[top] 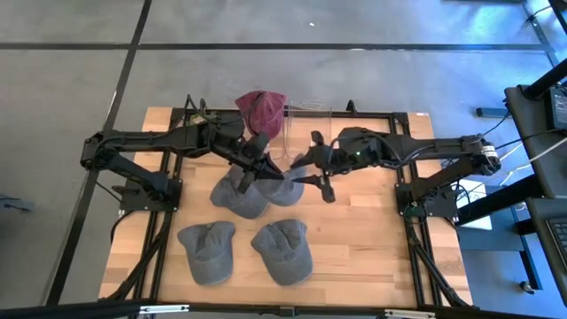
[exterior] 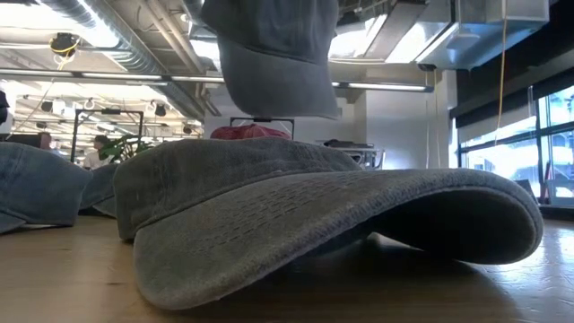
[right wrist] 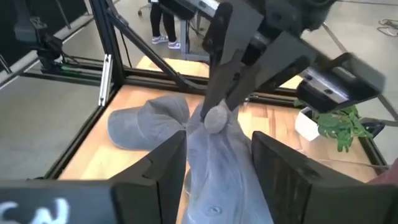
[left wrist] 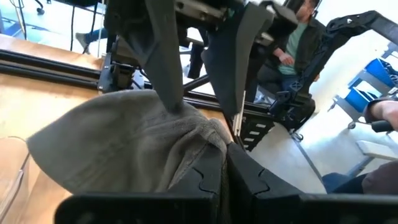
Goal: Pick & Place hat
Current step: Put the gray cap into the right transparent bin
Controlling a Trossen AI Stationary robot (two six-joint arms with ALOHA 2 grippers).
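Observation:
My left gripper point(top: 264, 170) is shut on a grey cap point(top: 244, 193) over the middle of the table. The low view shows this cap point(exterior: 278, 54) lifted high. My right gripper point(top: 316, 180) is open just to the right of it. In the right wrist view its fingers point(right wrist: 163, 168) stand on either side of the hanging grey cloth point(right wrist: 221, 177); whether they touch it I cannot tell. A maroon cap point(top: 261, 108) sits at the far edge beside a clear stand point(top: 307, 124). My left gripper pinches a bunched fold of the cap's crown point(right wrist: 214, 118) between its two fingers, slanting down from the table's left and above. The cap hangs below the fingers, with its brim point(right wrist: 134, 127) spread out to one side. The low view shows it lifted clear of the table.
Two more grey caps point(top: 208, 251) point(top: 283, 251) lie on the wooden table's near half; one cap point(exterior: 314, 206) fills the low view. A black frame point(top: 407, 190) runs around the table. People show beyond the table in the wrist views.

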